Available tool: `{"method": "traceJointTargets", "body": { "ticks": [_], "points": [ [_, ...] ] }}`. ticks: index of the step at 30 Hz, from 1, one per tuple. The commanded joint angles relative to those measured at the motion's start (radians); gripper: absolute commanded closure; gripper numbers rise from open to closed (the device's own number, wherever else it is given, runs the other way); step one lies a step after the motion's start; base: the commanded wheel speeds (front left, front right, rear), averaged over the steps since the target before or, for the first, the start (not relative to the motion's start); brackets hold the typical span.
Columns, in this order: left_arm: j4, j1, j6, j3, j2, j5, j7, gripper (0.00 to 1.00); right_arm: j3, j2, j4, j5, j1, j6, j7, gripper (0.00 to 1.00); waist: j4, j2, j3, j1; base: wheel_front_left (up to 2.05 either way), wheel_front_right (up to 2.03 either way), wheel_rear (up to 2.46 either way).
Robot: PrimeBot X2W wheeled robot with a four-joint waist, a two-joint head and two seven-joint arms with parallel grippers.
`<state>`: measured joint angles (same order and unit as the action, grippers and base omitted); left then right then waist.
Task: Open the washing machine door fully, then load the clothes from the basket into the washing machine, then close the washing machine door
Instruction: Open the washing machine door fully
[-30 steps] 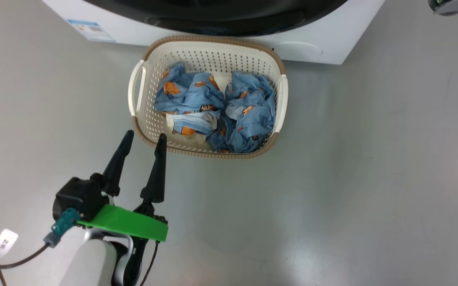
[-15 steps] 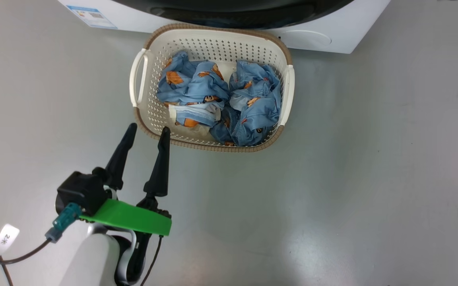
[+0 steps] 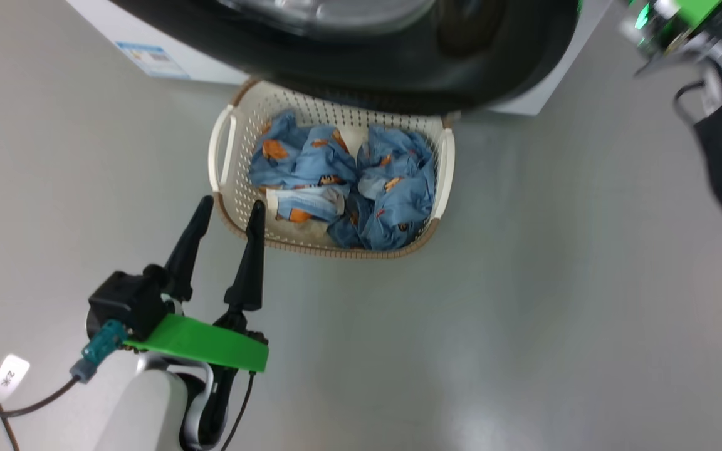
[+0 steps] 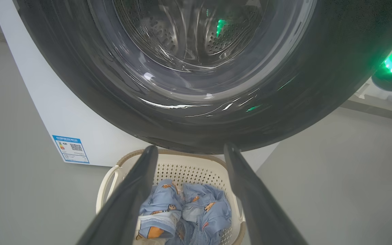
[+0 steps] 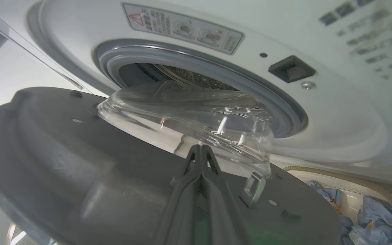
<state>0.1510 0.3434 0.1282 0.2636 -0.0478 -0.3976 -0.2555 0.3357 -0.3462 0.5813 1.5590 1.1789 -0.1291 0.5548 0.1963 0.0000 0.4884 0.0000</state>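
Two dark fingers of the left gripper stand spread wide and hold nothing. You will find their tips at the near left corner of the basket, without touching it. A green bracket and a tagged cable sit behind the fingers at the wrist.

Note the basket on the grey floor, directly in front of the washing machine. Its opening faces up, its long axis runs left to right across the head view, and a handle sits at each short end. The clothes lie bunched inside it, below the rim.

Observe the obstruction: the washing machine door stands partly open and overhangs the far rim of the basket. In the left wrist view its glossy black ring and glass fill the space above the open left gripper. A blue label marks the white front panel low on the left.

Check the right gripper in its wrist view. Its fingers are pressed together and grasp nothing. The tips lie over the door's dark inner face, at the foot of the glass bowl; you cannot tell whether they touch it. Beyond the bowl are the grey gasket and the latch socket.
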Motion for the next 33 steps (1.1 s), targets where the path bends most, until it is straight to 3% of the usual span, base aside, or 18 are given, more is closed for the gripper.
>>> {"method": "traceJointTargets", "body": {
  "ticks": [1, 20, 33],
  "points": [
    [-0.018, -0.022, 0.003, -0.036, -0.02, 0.001, -0.006, 0.0, 0.022, 0.042, -0.038, 0.001, -0.035, -0.002, 0.016, 1.0, -0.005, 0.0, -0.03, 0.0, 0.0, 0.0, 0.0],
    [-0.014, -0.165, 0.003, -0.08, -0.027, 0.02, -0.006, 0.0, 0.079, 0.078, -0.147, 0.027, -0.297, -0.002, 0.07, 1.0, 0.0, 0.0, -0.235, 0.0, 0.0, 0.0, 0.0],
    [-0.022, -0.224, 0.003, -0.085, -0.021, 0.034, -0.006, 0.0, 0.125, 0.123, -0.214, 0.039, -0.42, -0.002, 0.124, 1.0, 0.048, 0.0, -0.321, 0.0, 0.0, 0.0, 0.0]
  ]
}}
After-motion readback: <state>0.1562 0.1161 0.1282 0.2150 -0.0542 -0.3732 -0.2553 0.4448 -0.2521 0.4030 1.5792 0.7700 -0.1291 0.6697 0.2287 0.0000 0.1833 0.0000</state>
